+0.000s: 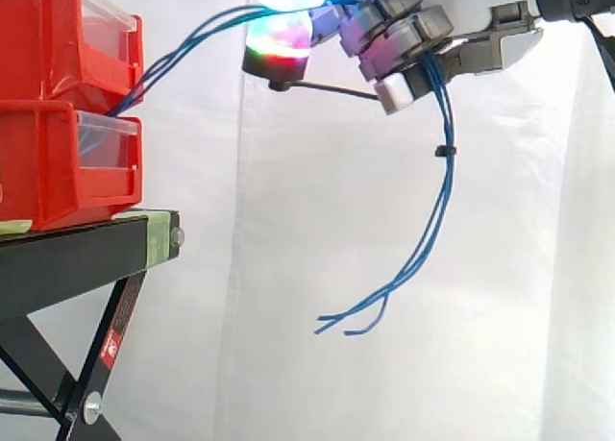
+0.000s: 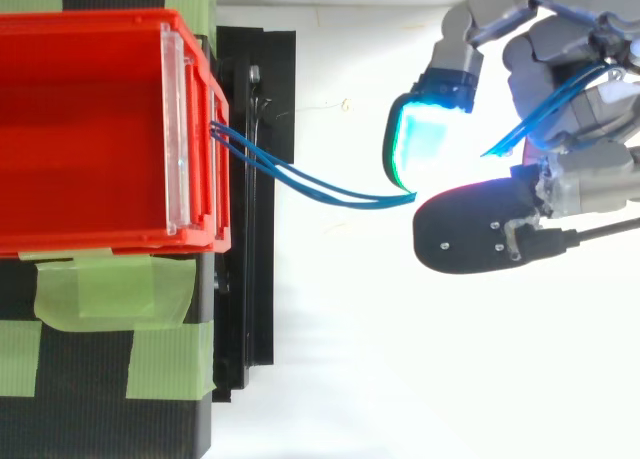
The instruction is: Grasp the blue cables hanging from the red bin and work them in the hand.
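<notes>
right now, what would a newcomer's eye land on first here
First the hand at the upper right of the side view, its fingers curled round the blue cables and its fingertips glowing. The cables arc from the stacked red bins on the left up into the hand. From there they hang loose below it against the white curtain.

**Q:** Where is the robot hand (image 1: 404, 33)?
**A:** Upper right, its fingers curled round the blue cables (image 1: 446, 124), before a white curtain

**Q:** And the cables' course?
**A:** They rise from the stacked red bins (image 1: 58, 105) on the black stand (image 1: 67, 258), pass through the hand, then hang loose below
</notes>
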Controlling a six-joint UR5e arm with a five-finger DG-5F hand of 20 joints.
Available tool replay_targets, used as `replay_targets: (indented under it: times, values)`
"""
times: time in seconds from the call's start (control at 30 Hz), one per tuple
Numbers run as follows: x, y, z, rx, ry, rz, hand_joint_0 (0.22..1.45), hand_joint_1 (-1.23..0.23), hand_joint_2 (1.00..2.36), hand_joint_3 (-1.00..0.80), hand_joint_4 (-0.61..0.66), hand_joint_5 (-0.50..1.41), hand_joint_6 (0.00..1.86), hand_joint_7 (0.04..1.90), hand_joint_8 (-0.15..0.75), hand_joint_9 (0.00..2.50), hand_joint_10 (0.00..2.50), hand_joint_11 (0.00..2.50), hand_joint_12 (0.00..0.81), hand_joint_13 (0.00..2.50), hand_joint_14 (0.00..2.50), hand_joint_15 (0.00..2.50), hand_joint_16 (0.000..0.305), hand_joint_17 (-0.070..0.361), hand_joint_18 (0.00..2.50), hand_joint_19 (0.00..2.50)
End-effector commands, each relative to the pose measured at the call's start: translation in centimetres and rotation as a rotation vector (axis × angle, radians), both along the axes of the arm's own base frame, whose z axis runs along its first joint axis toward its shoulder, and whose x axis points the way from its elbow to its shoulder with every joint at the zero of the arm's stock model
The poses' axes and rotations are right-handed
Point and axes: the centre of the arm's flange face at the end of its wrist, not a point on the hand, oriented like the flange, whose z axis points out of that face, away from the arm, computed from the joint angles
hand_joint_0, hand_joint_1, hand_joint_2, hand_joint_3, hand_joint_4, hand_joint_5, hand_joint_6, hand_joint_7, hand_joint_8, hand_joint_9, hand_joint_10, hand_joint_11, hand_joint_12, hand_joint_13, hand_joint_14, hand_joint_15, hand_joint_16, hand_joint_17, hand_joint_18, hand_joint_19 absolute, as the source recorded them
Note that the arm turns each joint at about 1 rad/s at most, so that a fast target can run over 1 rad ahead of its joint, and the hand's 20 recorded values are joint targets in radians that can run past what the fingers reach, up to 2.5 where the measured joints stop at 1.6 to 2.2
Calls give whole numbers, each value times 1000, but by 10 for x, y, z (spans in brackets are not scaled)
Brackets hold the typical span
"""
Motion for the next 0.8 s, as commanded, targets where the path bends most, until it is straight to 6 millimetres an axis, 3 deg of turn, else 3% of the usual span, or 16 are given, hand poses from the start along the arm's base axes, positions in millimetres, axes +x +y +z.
replay_targets:
  times: [0.0, 0.03, 0.07, 0.13, 0.17, 0.23, 0.43, 0.6, 0.67, 0.77]
  values:
    - [0, 1, 0, -3, -1, 1, 967, -603, 1022, -209, 384, 408, 7, 1335, 477, 722, 2500, 2500, 530, 980, 2500, 1781, 52, 117, 1378, 902]
    - [0, 1, 0, -4, 0, 1, 984, -604, 1022, -139, 389, 410, 8, 1310, 453, 718, 2500, 2500, 531, 992, 2500, 1764, 52, 118, 1376, 870]
    - [0, 1, 0, -4, 0, 1, 1043, -629, 1011, 189, 456, 404, 15, 1155, 378, 723, 2500, 2500, 537, 1006, 2500, 1759, 56, 126, 1335, 672]
    - [1, 1, -1, -5, 1, 1, 1050, -630, 1004, 315, 489, 357, 15, 977, 398, 733, 2500, 2500, 538, 1019, 2500, 1757, 57, 129, 1347, 629]
    - [1, 1, -1, -6, 2, 1, 1015, -659, 1003, 203, 478, 314, 13, 848, 455, 763, 2500, 2500, 535, 1040, 2500, 1739, 61, 136, 1423, 664]
    - [1, 1, -1, -6, 2, 1, 984, -670, 1008, 85, 471, 316, 13, 845, 452, 774, 2500, 2500, 532, 1051, 2500, 1746, 62, 139, 1452, 713]
    - [0, 1, 0, -6, 0, 1, 1001, -658, 1018, -5, 443, 424, 17, 1089, 460, 796, 2500, 2500, 530, 1038, 2500, 1777, 55, 123, 1430, 818]
    - [1, 1, -1, -8, 2, 1, 910, -656, 1022, -225, 386, 422, 17, 1175, 475, 795, 2500, 2500, 533, 1037, 2500, 1830, 54, 121, 1448, 924]
    - [0, 1, 0, -7, 1, 1, 869, -656, 1020, -431, 349, 418, 15, 1255, 484, 784, 2500, 2500, 536, 1020, 2500, 1835, 52, 116, 1427, 992]
    - [0, 1, 0, -7, -1, 3, 842, -657, 1016, -596, 329, 467, 6, 1387, 489, 783, 2500, 2500, 537, 1016, 2500, 1824, 52, 117, 1426, 989]
